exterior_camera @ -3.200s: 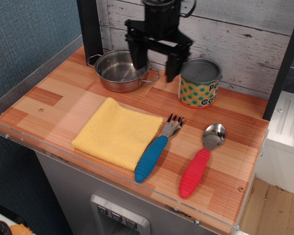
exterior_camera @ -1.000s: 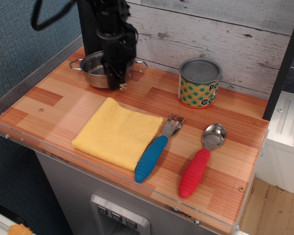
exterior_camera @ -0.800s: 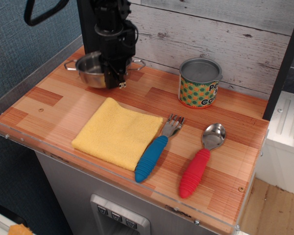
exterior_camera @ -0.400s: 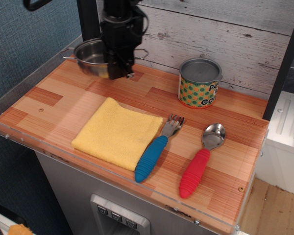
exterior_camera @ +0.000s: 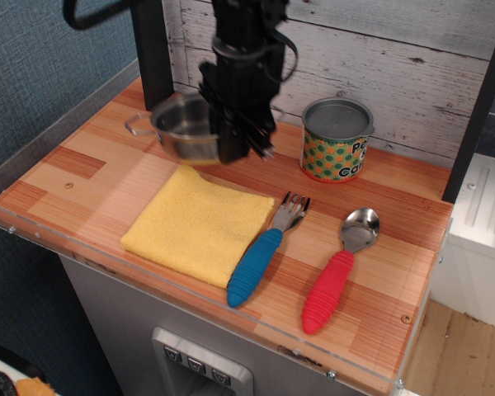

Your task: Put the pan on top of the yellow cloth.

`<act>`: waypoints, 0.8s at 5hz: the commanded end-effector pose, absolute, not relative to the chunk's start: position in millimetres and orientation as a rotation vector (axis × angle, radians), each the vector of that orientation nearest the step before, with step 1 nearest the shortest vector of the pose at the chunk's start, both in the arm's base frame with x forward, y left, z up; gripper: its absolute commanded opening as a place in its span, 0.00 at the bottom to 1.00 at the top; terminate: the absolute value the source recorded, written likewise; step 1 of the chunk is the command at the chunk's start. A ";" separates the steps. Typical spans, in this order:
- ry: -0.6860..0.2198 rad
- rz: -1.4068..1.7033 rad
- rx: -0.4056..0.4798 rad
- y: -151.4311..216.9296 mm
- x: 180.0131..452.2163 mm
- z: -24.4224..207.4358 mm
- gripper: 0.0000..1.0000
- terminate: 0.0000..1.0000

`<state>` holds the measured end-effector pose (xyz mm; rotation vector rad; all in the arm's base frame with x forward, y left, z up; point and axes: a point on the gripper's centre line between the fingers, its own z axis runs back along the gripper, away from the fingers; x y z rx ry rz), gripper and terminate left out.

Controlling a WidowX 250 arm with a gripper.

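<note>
The small shiny stainless-steel pan (exterior_camera: 181, 128) is held clear of the wooden tabletop (exterior_camera: 396, 272) by the black hand (exterior_camera: 238, 142), which is clamped on its rim at the pan's 3 o'clock side. The square yellow terry cloth (exterior_camera: 196, 224) lies flat just toward 6 o'clock of the pan.

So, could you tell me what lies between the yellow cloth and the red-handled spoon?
In the observation.image view, the blue-handled fork lies between the yellow cloth and the red-handled spoon, its tines beside the cloth's right corner.
</note>
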<state>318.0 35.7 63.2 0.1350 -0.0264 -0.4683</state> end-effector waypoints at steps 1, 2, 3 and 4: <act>-0.055 -0.507 0.200 10.2 302.6 62.6 0.00 0.00; -0.030 -0.538 0.214 4.1 291.8 52.8 0.00 0.00; -0.013 -0.538 0.206 8.9 279.5 41.9 0.00 0.00; -0.041 -0.531 0.183 16.0 270.4 42.1 0.00 0.00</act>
